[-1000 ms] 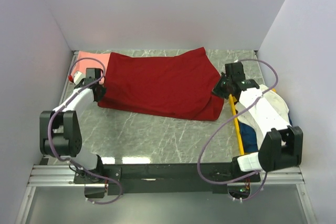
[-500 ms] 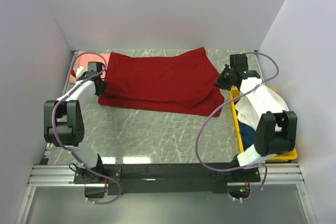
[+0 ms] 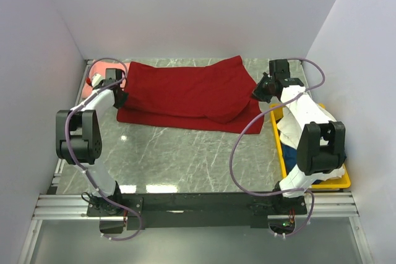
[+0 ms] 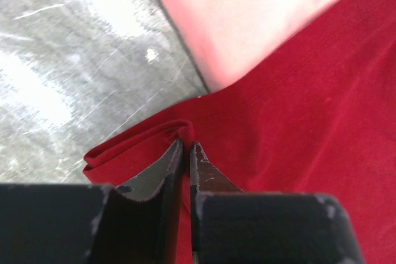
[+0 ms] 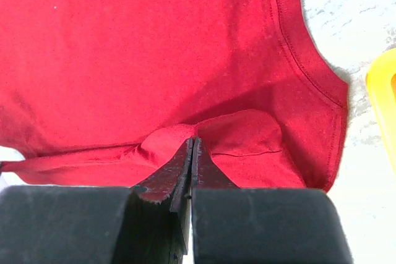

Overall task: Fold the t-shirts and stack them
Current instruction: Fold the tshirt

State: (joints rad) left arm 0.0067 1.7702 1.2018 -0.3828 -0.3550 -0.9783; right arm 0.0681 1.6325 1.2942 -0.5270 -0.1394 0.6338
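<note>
**Two robot arms pinch the ends of a deep red t-shirt on a marble table**

Nearest the camera, both arm bases sit on a black rail at the table's front edge. Beyond them lies bare grey marbled table (image 3: 185, 159). To the right, a yellow tray (image 3: 279, 153) runs along the table's side. It holds pale cloth and something dark blue, both largely hidden by the right arm.

Farther back, the deep red t-shirt (image 3: 185, 94) lies stretched across the table from left to right. Its upper layer is folded over a lower one, whose edge shows along the near side.

The left gripper (image 3: 117, 95) is at the shirt's left end. Its wrist view shows the jaws nearly together, nipping a folded red edge (image 4: 297, 122). The right gripper (image 3: 260, 94) is at the right end. Its jaws are pressed tight on a puckered bunch of red cloth (image 5: 154, 47), with the tray's corner (image 5: 383, 91) just beside.

In the far left corner, a salmon pink t-shirt (image 3: 96, 80) peeks out from under the red one.
</note>
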